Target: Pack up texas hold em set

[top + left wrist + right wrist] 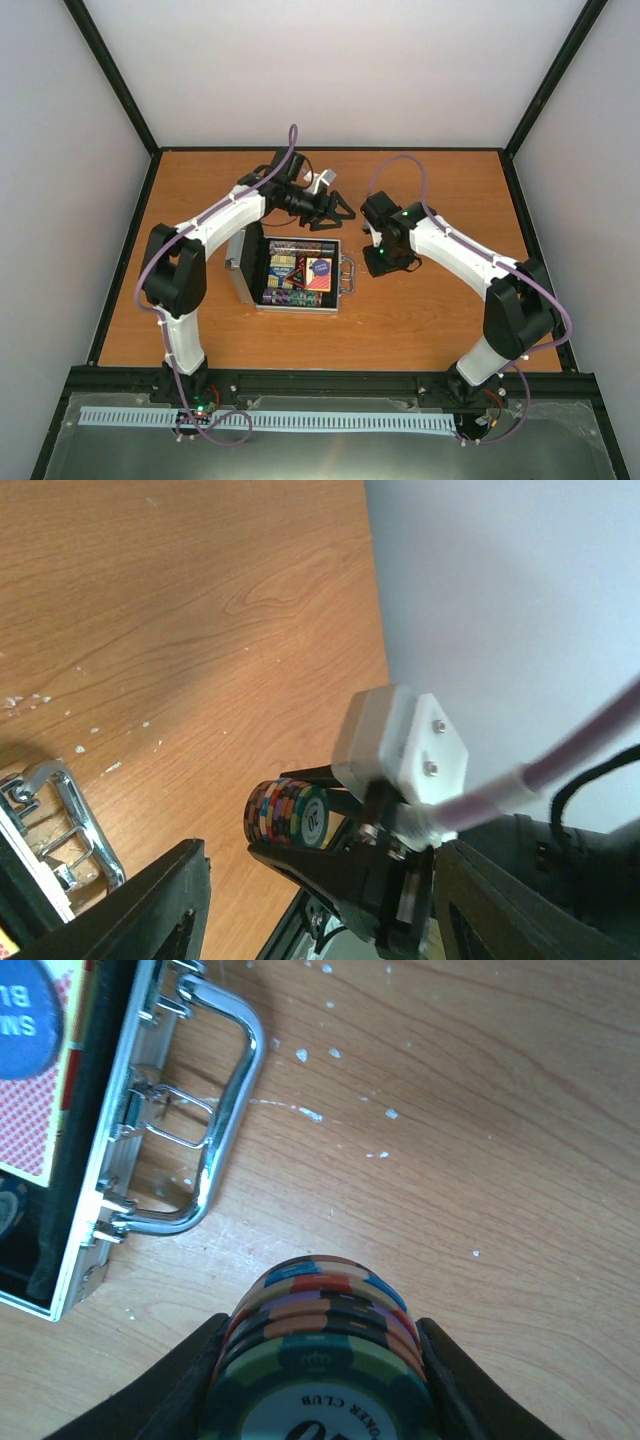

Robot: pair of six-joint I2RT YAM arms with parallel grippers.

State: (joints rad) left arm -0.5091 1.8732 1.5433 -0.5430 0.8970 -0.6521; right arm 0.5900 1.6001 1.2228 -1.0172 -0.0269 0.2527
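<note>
The silver case (pixel 262 299) lies open mid-table, its lid (pixel 243 265) standing at the left. Inside are chips, card decks and a blue round button (pixel 320 267). My right gripper (pixel 372 258) is shut on a stack of multicoloured poker chips (pixel 325 1305), held over bare table just right of the case's metal handle (pixel 222 1110). In the right wrist view the gripper (pixel 320 1380) clasps the stack from both sides. My left gripper (pixel 335 212) hovers open and empty behind the case. Its wrist view shows the same chip stack (pixel 285 812) and the handle (pixel 75 810).
A red card deck with the blue button on it (pixel 25 1080) lies in the case's near-handle corner. The wooden table (pixel 430 330) is ringed by a black frame and white walls (pixel 330 70).
</note>
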